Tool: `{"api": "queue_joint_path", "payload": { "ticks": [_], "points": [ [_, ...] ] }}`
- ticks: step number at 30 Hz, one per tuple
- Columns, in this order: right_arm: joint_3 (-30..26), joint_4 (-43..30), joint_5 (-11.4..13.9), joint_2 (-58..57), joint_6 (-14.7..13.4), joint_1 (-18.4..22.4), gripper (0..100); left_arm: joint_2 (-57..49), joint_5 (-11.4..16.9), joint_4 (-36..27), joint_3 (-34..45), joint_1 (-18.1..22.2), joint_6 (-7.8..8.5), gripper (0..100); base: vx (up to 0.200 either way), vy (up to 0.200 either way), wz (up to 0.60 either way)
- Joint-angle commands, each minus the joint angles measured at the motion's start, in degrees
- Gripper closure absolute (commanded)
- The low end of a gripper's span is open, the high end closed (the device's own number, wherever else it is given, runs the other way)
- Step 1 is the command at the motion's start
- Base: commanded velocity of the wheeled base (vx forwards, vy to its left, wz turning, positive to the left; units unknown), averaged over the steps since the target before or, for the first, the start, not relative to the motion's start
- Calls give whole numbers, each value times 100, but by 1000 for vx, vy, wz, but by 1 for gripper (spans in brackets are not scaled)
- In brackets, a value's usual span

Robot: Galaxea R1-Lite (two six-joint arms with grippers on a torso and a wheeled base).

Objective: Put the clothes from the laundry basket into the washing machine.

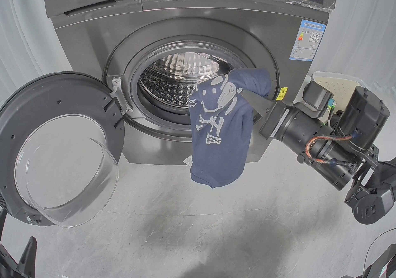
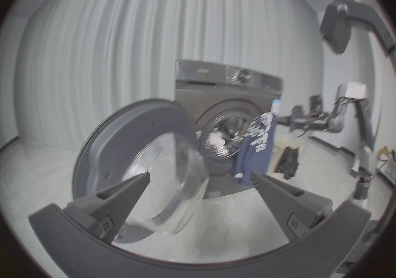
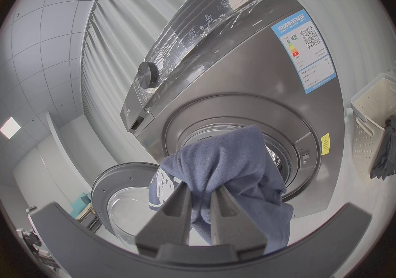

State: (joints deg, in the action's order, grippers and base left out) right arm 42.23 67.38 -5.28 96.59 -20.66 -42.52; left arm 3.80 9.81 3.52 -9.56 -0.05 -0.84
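A navy blue garment (image 1: 222, 126) with a white print hangs in front of the washing machine's (image 1: 185, 23) open drum mouth (image 1: 181, 76), its top level with the opening's right side. My right gripper (image 1: 247, 95) is shut on the garment's upper edge, and the right wrist view shows the cloth (image 3: 231, 171) pinched between both fingers (image 3: 173, 213). The cream laundry basket (image 1: 338, 85) stands right of the machine, behind my right arm, with a dark garment (image 3: 383, 151) draped over its rim. My left gripper (image 2: 198, 180) is open and empty, low at the left, facing the door.
The round machine door (image 1: 57, 147) is swung wide open to the left, its glass bowl jutting out over the floor. Grey floor (image 1: 185, 225) spreads out in front of the machine. A pale curtain (image 2: 123, 43) hangs behind it.
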Motion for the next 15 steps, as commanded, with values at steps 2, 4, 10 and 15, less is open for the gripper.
{"api": "queue_joint_path", "payload": {
  "ticks": [2, 4, 10, 15],
  "points": [
    [699, 21, -290, 466, -17, -265, 100, 2107, 1726, 131, -758, -48, -39, 0, 0, 0, 0],
    [778, 30, -298, 528, -17, -301, 100, 2582, 2033, 149, -758, -83, 58, 0, 0, 0, 0],
    [875, 504, -228, 651, -17, -301, 100, 4172, 2359, 746, -776, -1006, 277, 0, 0, 0, 0],
    [892, 557, -210, 651, -17, -318, 100, 5069, 2244, 1142, -776, -1876, 216, 0, 0, 0, 0]
  ]
}}
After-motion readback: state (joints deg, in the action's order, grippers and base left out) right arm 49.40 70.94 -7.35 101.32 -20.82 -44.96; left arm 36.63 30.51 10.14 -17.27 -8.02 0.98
